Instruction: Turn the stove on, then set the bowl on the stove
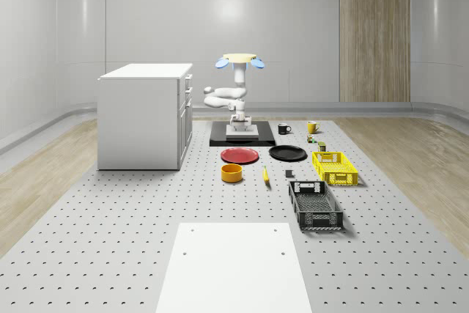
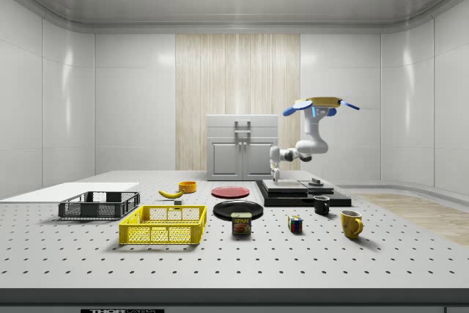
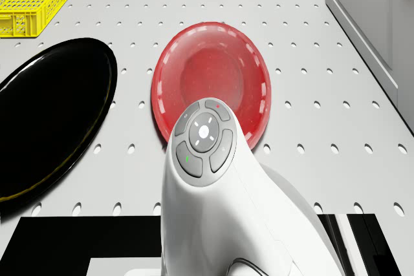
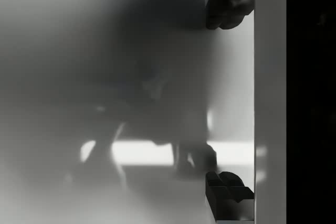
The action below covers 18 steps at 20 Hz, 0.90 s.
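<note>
- White-walled room with a pegboard floor [image 1: 110, 240]; going left to right in the whole-scene view: cabinet [image 1: 145, 115], yellow bowl [image 1: 231, 173], red plate [image 1: 240, 155], then stove [image 1: 217, 139], black plate [image 1: 287, 153] and crates.
- Drone [image 1: 239, 59] hovers over the stove, a flat dark slab whose long axis runs across that view.
- Gripper [image 1: 240, 127] hangs low over the stove top, pointing down; fingertips [image 4: 231, 11] stand apart, released, holding nothing.
- Bowl sits upright on the floor, well apart from the gripper, nearer the camera, past the red plate. Being round, it has no long axis.
</note>
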Available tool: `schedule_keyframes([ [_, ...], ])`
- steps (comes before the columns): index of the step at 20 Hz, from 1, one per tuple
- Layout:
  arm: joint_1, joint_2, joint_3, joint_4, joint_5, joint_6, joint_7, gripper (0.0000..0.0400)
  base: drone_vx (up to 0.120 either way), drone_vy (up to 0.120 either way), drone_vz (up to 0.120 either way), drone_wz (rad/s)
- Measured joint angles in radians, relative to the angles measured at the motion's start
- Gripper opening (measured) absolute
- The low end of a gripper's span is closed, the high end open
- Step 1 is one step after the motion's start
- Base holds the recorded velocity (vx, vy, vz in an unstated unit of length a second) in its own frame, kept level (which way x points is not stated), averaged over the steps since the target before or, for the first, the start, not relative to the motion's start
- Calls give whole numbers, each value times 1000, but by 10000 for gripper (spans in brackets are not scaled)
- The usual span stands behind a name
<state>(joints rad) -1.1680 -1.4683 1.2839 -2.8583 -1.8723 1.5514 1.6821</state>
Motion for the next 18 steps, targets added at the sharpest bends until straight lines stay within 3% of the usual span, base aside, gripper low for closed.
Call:
schedule_keyframes([
  [18, -5, -18, 3, 1, 8, 17, 4, 400, 120, 0, 0, 0],
])
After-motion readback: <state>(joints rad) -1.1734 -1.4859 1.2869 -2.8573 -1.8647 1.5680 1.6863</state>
